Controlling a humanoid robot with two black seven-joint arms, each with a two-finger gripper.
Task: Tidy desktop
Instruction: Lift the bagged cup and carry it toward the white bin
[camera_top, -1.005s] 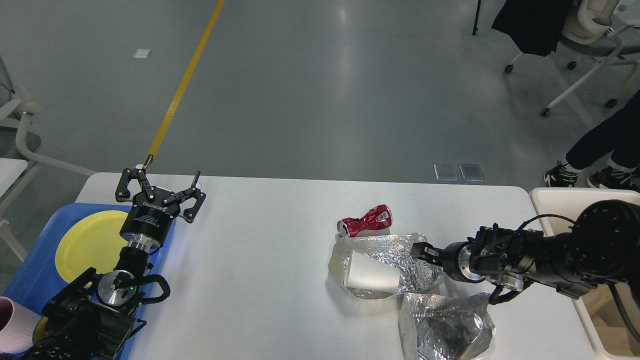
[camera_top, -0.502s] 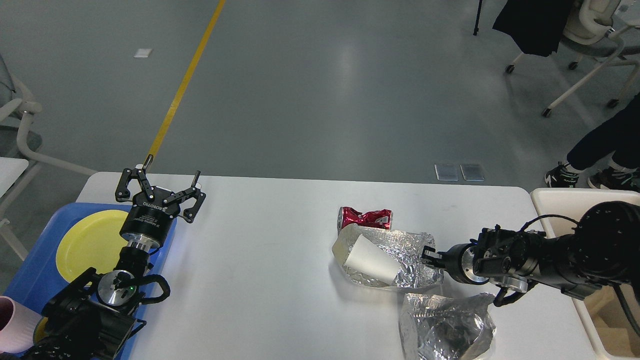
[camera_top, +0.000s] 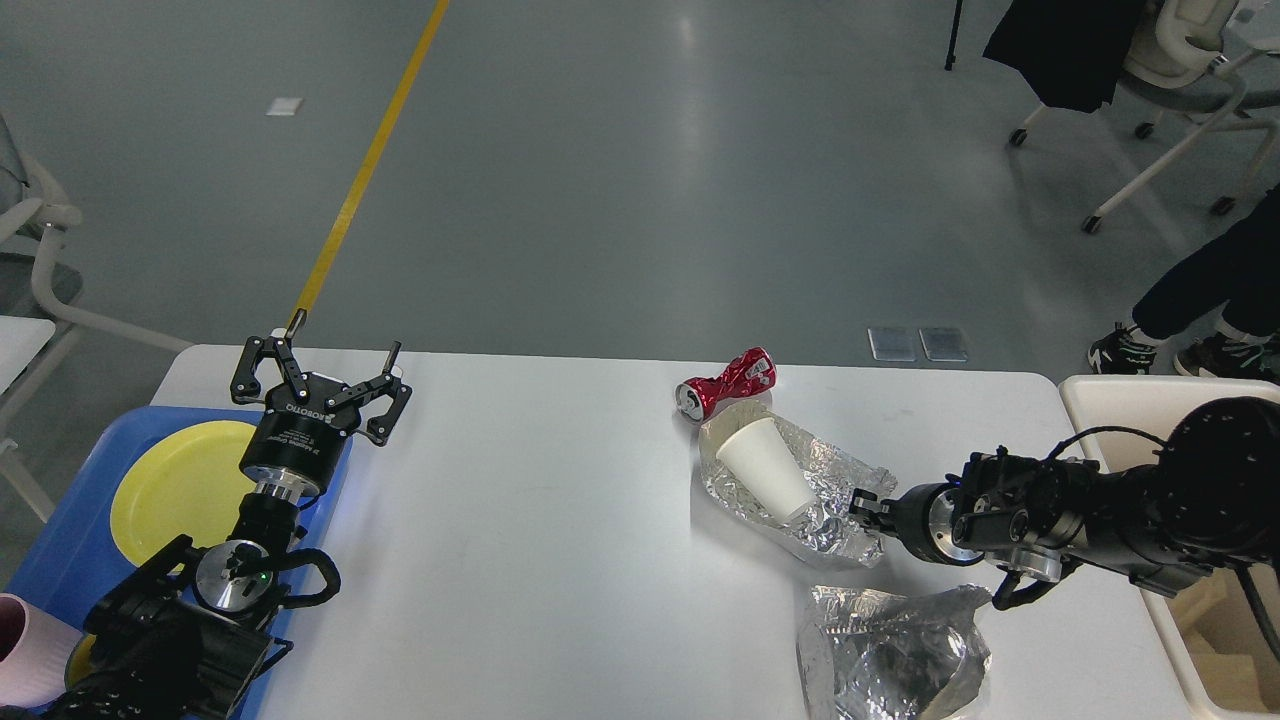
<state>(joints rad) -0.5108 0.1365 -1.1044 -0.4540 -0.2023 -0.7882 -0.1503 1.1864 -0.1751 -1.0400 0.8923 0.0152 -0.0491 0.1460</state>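
The desktop (camera_top: 560, 520) spans both arms. The right gripper (camera_top: 865, 508), near its right edge, pinches a crumpled foil sheet (camera_top: 815, 490) bearing a white paper cup (camera_top: 765, 465). The left gripper (camera_top: 320, 375) hovers wide-spread at the far left corner.

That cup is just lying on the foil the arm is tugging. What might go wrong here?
The white cup lies loose on the foil, so more pulling by the right gripper could roll it off onto the desktop. The crushed red can touches the foil's far edge near the desktop's rim and may get nudged over. The thin foil could also tear.
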